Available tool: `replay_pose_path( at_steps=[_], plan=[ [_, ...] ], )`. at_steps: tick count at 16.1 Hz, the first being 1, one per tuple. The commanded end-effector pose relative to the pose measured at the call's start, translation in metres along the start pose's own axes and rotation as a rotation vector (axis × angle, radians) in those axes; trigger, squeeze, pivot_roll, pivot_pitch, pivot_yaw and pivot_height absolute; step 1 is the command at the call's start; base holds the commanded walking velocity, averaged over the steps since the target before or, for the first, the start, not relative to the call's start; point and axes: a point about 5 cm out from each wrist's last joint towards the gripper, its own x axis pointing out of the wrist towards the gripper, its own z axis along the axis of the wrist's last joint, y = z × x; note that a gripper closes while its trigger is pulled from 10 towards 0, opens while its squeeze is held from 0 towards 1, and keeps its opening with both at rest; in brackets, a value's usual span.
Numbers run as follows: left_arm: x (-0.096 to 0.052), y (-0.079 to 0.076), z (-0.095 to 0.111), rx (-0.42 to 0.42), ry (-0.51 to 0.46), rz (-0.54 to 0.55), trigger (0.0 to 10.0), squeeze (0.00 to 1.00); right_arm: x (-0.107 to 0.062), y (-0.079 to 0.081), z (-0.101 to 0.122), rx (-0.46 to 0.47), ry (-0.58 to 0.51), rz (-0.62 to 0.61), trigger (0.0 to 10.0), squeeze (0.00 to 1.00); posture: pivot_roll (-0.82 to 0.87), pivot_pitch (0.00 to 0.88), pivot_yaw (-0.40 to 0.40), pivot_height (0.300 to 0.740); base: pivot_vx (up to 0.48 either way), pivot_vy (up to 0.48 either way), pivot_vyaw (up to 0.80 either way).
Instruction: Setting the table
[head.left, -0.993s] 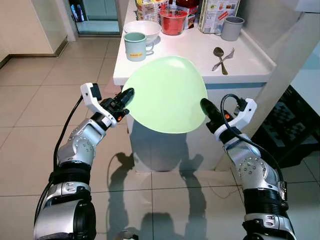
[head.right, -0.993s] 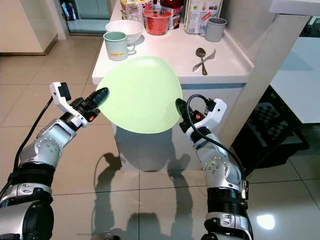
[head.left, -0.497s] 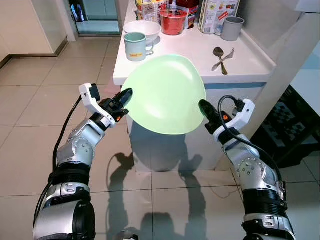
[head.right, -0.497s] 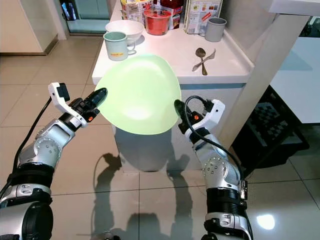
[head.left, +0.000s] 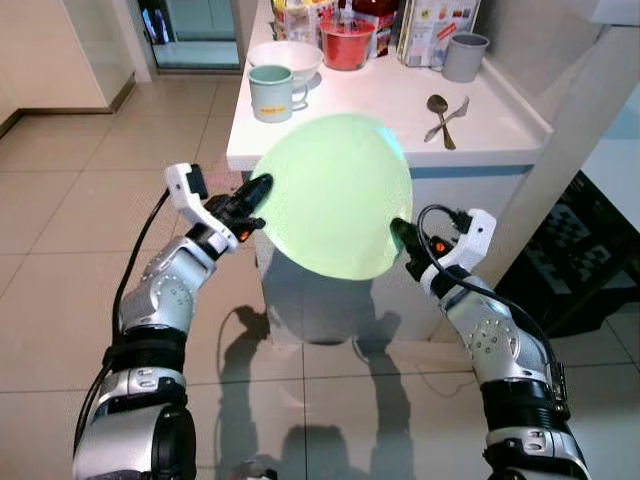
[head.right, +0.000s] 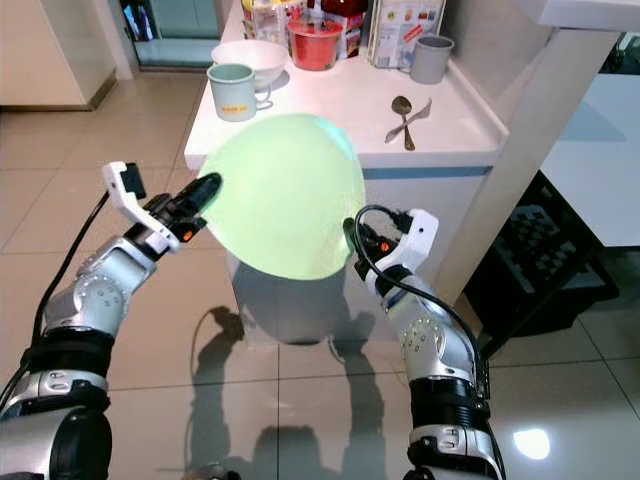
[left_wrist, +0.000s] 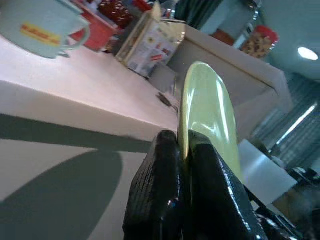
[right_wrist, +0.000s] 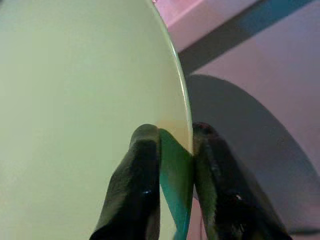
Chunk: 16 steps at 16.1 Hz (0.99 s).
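White counter (head.left: 395, 105) stands over a beige tiled floor (head.left: 60, 200), carrying a pale green mug (head.left: 271, 92), a white bowl (head.left: 284, 58), a red container (head.left: 346, 42), a grey cup (head.left: 464, 56) and a spoon with a fork (head.left: 441, 116). Just in front of its near edge, a light green plate (head.left: 333, 193) hangs tilted in the air between both arms. Left gripper (head.left: 254, 192) pinches the plate's left rim and right gripper (head.left: 398, 234) clamps its lower right rim.

Plate: pale green round plate (right_wrist: 85, 90), seen edge-close.
Right gripper (right_wrist: 175, 170): black fingers (right_wrist: 137, 190) pinching the plate's rim.
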Motion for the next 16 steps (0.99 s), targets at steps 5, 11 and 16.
replay_pose_path(
  at_steps=[5, 11, 16],
  plan=[
    [0.006, -0.008, -0.005, 0.026, 0.050, -0.042, 0.0, 0.00, 0.004, 0.001, 0.006, -0.053, -0.024, -0.012, 10.0, 1.00, 0.00, 0.000, 0.014, 0.740, 0.000, 0.000, 0.00],
    [0.004, -0.005, -0.008, 0.032, 0.066, -0.026, 0.0, 0.00, -0.002, -0.023, 0.034, -0.258, -0.103, -0.147, 10.0, 0.00, 0.00, 0.000, 0.012, 0.740, 0.000, 0.000, 0.00],
    [0.003, -0.002, -0.010, 0.041, 0.075, -0.007, 0.0, 0.00, -0.002, -0.018, 0.056, -0.336, -0.219, -0.148, 10.0, 0.00, -0.01, 0.000, 0.012, 0.740, 0.000, 0.000, 0.00]
  ],
)
